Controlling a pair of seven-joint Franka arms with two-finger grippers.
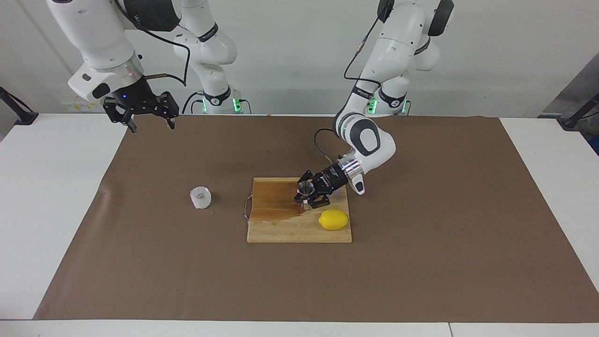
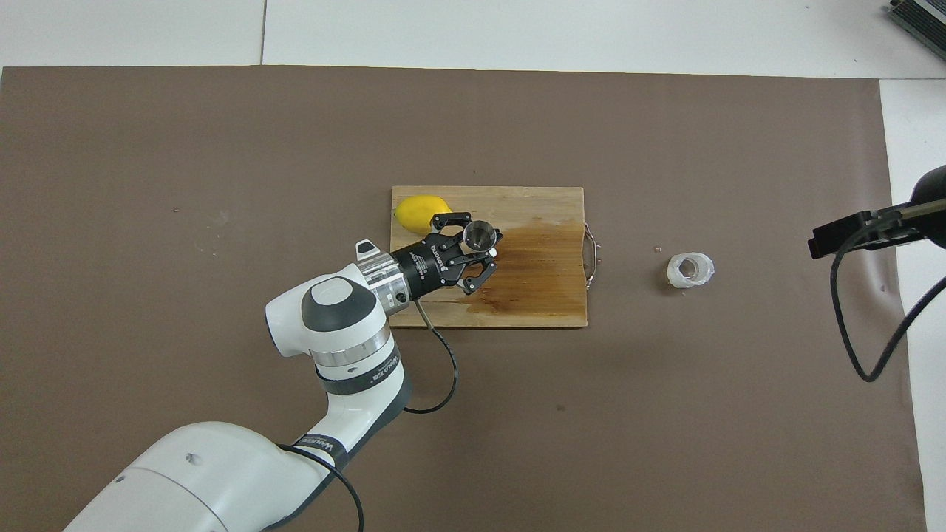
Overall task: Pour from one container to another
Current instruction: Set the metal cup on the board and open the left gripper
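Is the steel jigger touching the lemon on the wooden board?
Apart. In the overhead view, a strip of bare board and a gripper link lie between the jigger and the lemon; the facing view shows the gap too.

White wall (image 1: 290,56), white table (image 1: 56,196) w/ brown mat (image 1: 421,262).
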